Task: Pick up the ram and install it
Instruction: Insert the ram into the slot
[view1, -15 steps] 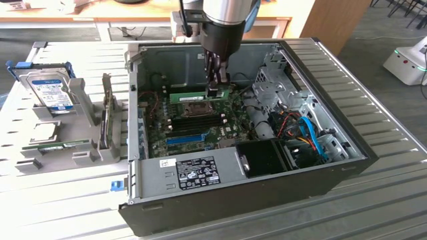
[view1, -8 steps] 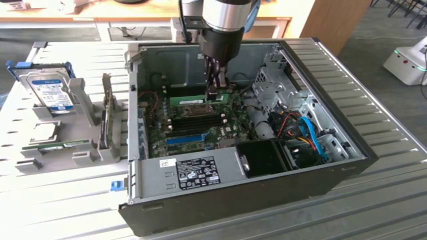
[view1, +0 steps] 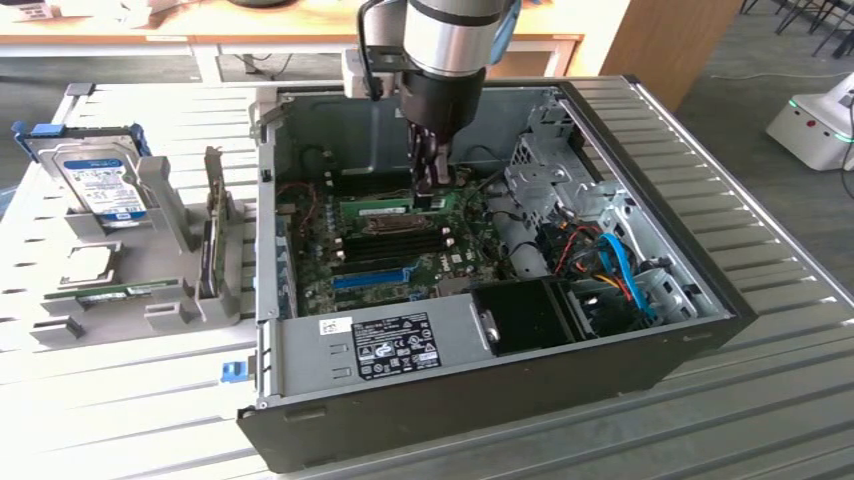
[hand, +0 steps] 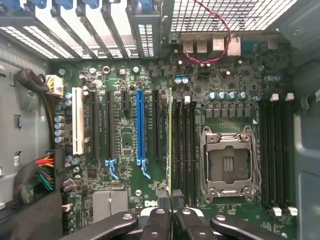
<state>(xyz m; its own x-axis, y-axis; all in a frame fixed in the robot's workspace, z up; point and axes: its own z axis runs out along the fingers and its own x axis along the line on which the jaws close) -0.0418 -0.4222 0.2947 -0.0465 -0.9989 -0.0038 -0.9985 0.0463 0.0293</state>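
The ram (hand: 170, 145) appears edge-on in the wrist view as a thin green line running away from my gripper (hand: 171, 214). It stands over the motherboard, right beside the black memory slots (hand: 184, 150). My gripper is shut on the ram's near end. In the exterior view my gripper (view1: 427, 195) reaches down into the open computer case (view1: 694, 290). There the ram (view1: 376, 210) shows as a green strip low over the board, extending toward the exterior view's left. I cannot tell whether it is seated in a slot.
A long blue slot (hand: 141, 125) and an empty CPU socket (hand: 230, 160) flank the ram. Case walls, a drive cage (view1: 547, 160) and blue cables (view1: 621, 265) crowd the board. Outside the case, a grey rack (view1: 174, 300) holds a hard drive (view1: 107, 180).
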